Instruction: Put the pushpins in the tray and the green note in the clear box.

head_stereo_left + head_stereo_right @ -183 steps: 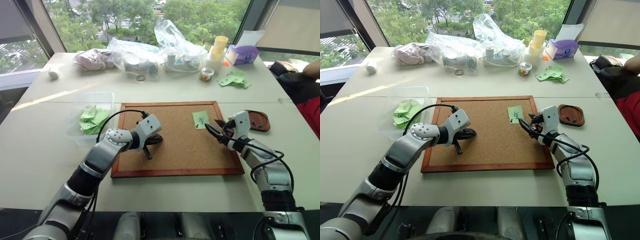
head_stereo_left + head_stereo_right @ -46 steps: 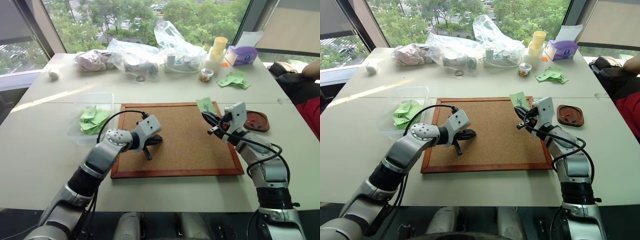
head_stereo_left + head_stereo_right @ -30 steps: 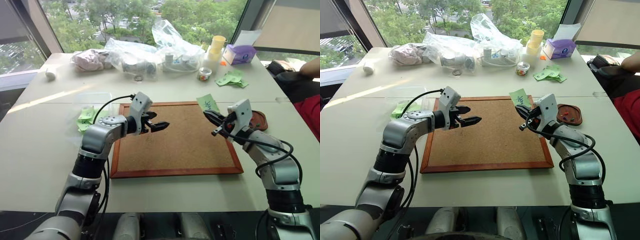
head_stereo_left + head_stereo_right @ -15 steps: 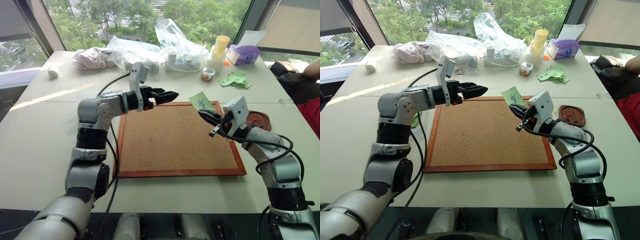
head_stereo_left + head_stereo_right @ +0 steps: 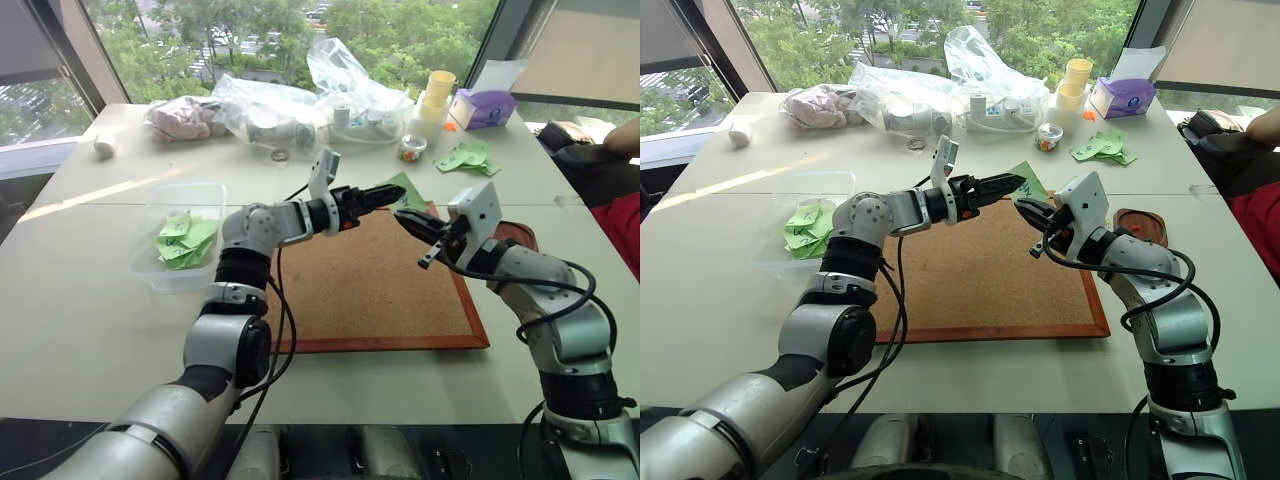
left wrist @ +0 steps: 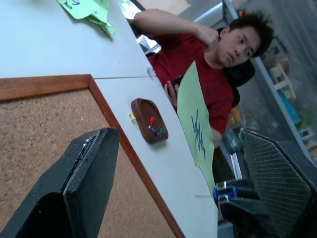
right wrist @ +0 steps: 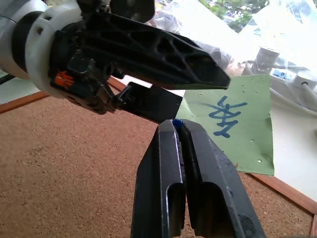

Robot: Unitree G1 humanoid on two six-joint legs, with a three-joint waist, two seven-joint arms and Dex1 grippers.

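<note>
We find the right tool (image 7: 179, 130) pinched tight on a blue pushpin that carries the green note (image 5: 1028, 186) in the air, right of frame centre over the cork board (image 5: 970, 285). The left tool (image 5: 1008, 183) stands wide, one finger to each side of the note. The tray (image 5: 1140, 226) sits at right on the counter (image 5: 720, 300), pushpins (image 6: 155, 130) inside. The clear box (image 5: 172, 200) lies at left, holding green slips (image 5: 185, 238).
</note>
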